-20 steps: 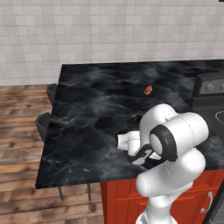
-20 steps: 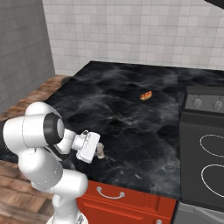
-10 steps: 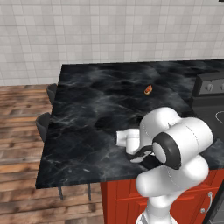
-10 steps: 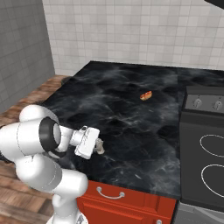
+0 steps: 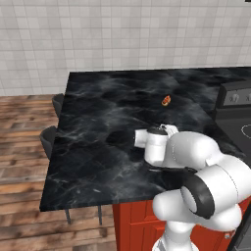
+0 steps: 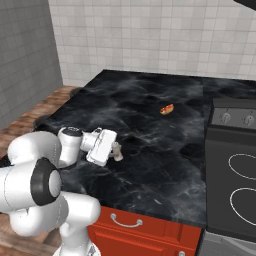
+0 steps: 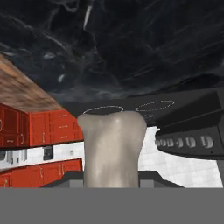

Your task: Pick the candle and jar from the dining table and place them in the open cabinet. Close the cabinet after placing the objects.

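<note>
We've got the small pale beige stubby candle [image 7: 112, 146] pinched in our white two-finger gripper [image 6: 116, 151], jaws closed on its sides, held just above the black marble slab with white veins [image 6: 165, 145]. From the right base view the candle pokes out past the hand, tilted sideways. A tiny orange item [image 5: 165, 100] lies farther back on the marble, well apart from us. The black stove [image 6: 235, 175] sits beside the slab.
</note>
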You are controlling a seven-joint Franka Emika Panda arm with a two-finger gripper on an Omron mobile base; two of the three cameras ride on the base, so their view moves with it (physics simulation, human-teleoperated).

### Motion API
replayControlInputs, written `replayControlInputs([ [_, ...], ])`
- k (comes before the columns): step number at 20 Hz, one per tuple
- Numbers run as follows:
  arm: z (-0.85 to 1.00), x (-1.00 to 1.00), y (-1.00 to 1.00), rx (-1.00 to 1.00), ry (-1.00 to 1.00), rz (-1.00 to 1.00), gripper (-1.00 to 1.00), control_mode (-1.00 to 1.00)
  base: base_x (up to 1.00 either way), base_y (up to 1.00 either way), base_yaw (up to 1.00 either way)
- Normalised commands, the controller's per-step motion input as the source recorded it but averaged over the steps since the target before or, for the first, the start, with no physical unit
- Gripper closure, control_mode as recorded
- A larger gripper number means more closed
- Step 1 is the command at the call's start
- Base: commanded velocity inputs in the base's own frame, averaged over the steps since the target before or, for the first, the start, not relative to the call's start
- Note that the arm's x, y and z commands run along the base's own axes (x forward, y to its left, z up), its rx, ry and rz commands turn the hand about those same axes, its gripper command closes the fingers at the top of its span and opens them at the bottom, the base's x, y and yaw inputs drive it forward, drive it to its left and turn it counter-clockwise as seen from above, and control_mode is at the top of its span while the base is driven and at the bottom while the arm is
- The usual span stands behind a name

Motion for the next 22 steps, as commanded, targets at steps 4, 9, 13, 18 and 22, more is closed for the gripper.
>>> replayControlInputs([
  [4,0.65,-0.14,-0.27,0.00,0.01,0.00,1.00,-1.00,0.00,0.00,0.00],
  [9,0.61,-0.13,-0.17,0.01,0.03,0.00,1.00,-1.00,0.00,0.00,0.00],
  [13,0.63,-0.15,-0.08,0.01,0.05,0.00,1.00,-1.00,0.00,0.00,0.00],
  [18,0.32,-0.07,-0.01,0.00,0.04,0.00,1.00,-1.00,0.00,0.00,0.00],
  [22,0.00,0.00,0.00,0.00,0.01,0.00,1.00,-1.00,0.00,0.00,0.00],
])
